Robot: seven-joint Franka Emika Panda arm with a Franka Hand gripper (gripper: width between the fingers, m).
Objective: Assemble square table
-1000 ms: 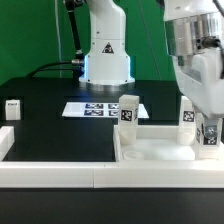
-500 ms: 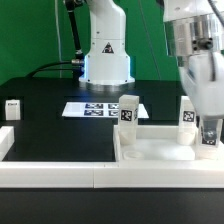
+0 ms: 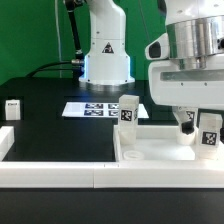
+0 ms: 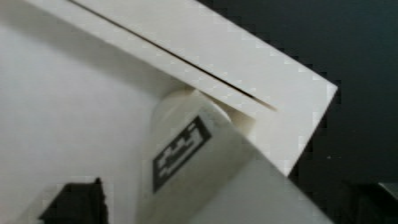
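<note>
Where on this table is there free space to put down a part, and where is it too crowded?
Free: the black table between the marker board, the border rail and the square panel; also between the lone leg and the marker board. Crowded: the exterior view's right, where the gripper hangs among the standing legs.
</note>
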